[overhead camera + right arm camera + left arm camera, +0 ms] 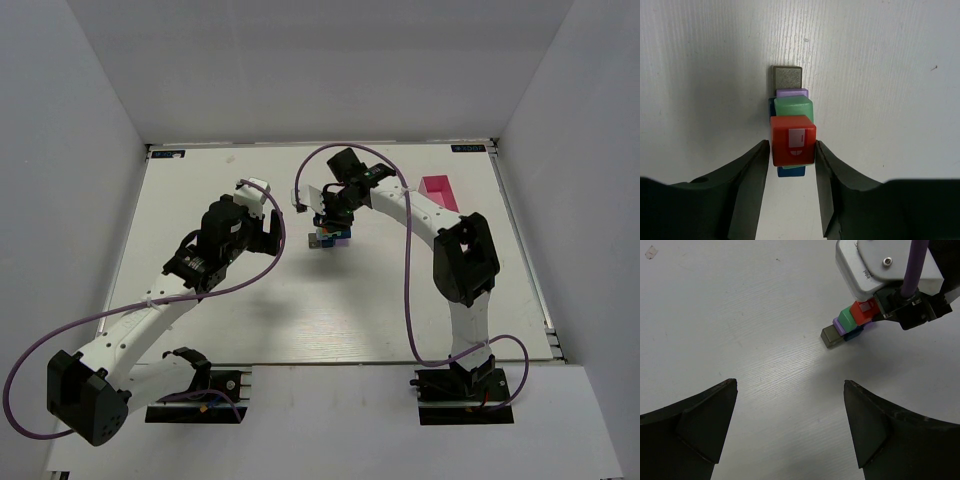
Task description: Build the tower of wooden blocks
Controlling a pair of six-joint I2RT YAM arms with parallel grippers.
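Item: wood block tower [328, 238], on the table [400, 300], middle rear, well left of the pink tray [438, 190]. Grey, purple, green and blue blocks, red block [793, 141] uppermost.
My right fingers [752, 180]: close against both sides of the red block; clamped or just loosened, I cannot tell.
My left fingers [705, 425]: spread wide, holding nothing, near the tower.

A white, faintly grained table [330, 310] fills the frame's middle, evenly lit; plain pale walls [320, 70] rise at top, left and right.
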